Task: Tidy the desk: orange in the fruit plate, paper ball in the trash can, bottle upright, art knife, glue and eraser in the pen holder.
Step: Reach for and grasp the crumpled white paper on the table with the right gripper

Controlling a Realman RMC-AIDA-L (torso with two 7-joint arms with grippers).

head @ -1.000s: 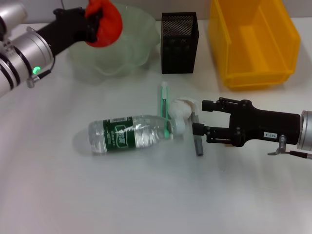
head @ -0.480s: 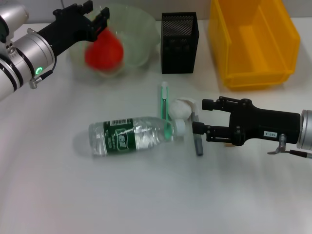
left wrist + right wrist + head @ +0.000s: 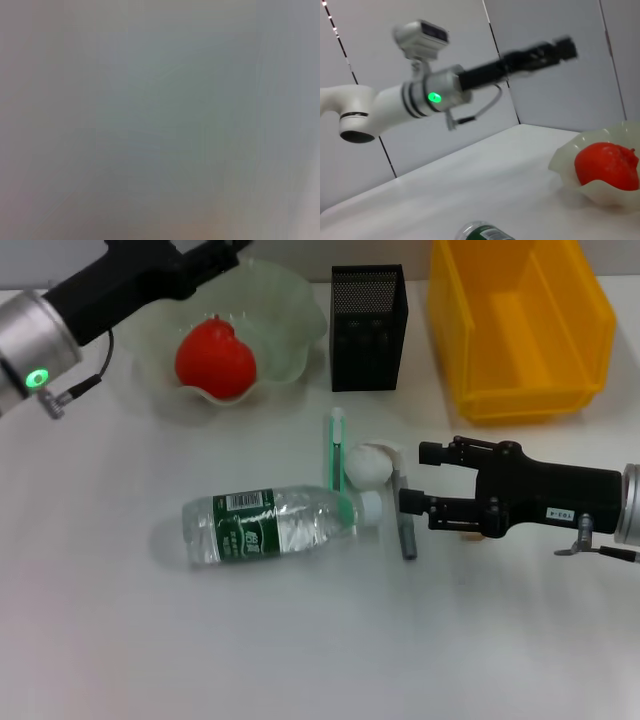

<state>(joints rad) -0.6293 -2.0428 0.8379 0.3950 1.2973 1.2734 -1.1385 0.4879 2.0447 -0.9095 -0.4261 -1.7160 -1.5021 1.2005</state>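
Note:
The red-orange orange (image 3: pixel 215 360) (image 3: pixel 606 165) lies in the pale green fruit plate (image 3: pixel 300 335) (image 3: pixel 565 160). Above the plate's far rim, at the picture's top edge, my left gripper (image 3: pixel 205 250) (image 3: pixel 560 50) is open and empty. The bottle (image 3: pixel 270 525) (image 3: pixel 485 232) lies on its side, cap towards my right gripper (image 3: pixel 413 478), which is open just right of the white paper ball (image 3: pixel 367 465). A green slim tool (image 3: pixel 335 450) and a grey stick (image 3: pixel 405 530) lie beside the ball. A beige bit (image 3: pixel 465 534) peeks from under the right gripper. The left wrist view shows only blur.
The black mesh pen holder (image 3: pixel 368 325) stands behind the paper ball. The yellow trash can (image 3: pixel 520 325) is at the back right, behind the right arm. White table (image 3: pixel 300 650) stretches towards the front.
The left gripper let go of the orange, which dropped into the fruit plate, then rose and drew back. The bottle rolled slightly. The right gripper barely moved.

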